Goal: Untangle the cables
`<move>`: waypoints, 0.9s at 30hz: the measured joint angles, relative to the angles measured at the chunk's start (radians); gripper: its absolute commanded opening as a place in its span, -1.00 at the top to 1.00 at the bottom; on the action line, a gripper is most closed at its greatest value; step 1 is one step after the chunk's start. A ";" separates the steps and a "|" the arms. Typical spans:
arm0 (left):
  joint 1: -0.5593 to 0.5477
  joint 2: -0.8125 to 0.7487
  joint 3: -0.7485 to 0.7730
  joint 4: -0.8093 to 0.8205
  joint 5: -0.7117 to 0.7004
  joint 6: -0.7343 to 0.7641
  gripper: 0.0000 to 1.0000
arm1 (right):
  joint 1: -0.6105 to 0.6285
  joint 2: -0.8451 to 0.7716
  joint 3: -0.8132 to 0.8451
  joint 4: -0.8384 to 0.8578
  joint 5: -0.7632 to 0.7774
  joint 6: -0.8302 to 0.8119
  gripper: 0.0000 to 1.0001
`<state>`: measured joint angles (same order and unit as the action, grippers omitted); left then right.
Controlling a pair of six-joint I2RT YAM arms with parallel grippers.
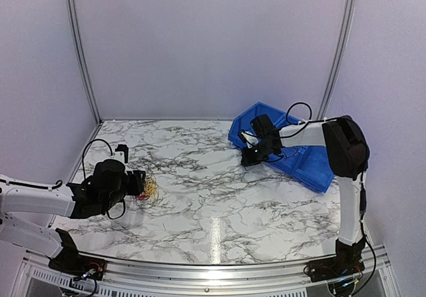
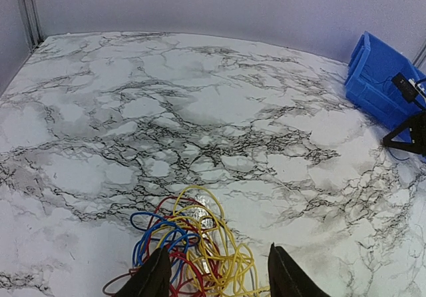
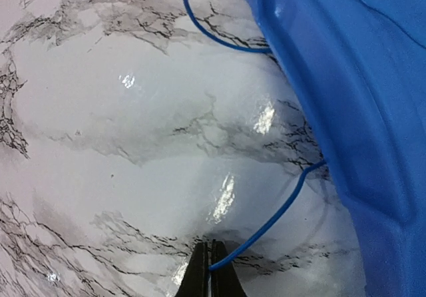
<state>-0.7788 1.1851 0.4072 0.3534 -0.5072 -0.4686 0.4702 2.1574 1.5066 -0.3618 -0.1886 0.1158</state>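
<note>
While left gripper (image 2: 218, 252) spread over tangle (image 2: 193, 234), right gripper (image 3: 210, 270) pinches one blue cable (image 3: 266, 224).

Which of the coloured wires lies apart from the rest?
The lone blue cable beside the blue bin, pinched in the right gripper's shut jaws. The other cables, blue, red and yellow, lie bunched at the left gripper.

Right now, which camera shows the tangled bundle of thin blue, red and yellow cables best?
Left wrist view: the cable bundle lies close up, each coloured loop distinct. The top external view shows only a small yellow-red blob beside the left gripper. The right wrist view shows only one separate blue wire.
</note>
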 measured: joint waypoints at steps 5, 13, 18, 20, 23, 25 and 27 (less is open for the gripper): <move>0.000 -0.002 0.002 -0.027 0.002 -0.001 -0.04 | 0.004 -0.077 -0.013 0.000 0.023 -0.044 1.00; -0.002 -0.022 0.052 -0.064 0.013 0.002 -0.13 | -0.037 -0.151 0.222 -0.009 0.085 -0.117 1.00; -0.004 -0.072 0.130 -0.116 0.022 0.020 -0.93 | -0.106 -0.103 0.352 -0.016 0.109 -0.128 1.00; -0.005 -0.078 0.187 -0.161 0.000 0.010 -0.98 | -0.124 -0.076 0.376 -0.026 0.124 -0.137 0.89; -0.006 -0.063 0.325 -0.247 -0.050 -0.031 -0.98 | -0.139 -0.026 0.406 -0.060 0.138 -0.150 0.43; -0.006 -0.034 0.431 -0.296 -0.080 -0.063 -0.98 | -0.140 -0.007 0.407 -0.082 0.146 -0.154 0.13; -0.006 0.010 0.546 -0.359 -0.102 -0.094 -0.98 | -0.140 -0.003 0.407 -0.109 0.151 -0.171 0.02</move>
<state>-0.7845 1.1946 0.9531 -0.0059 -0.6090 -0.5629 0.3305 2.1544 1.9137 -0.4713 -0.0372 -0.0547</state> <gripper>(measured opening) 0.988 0.399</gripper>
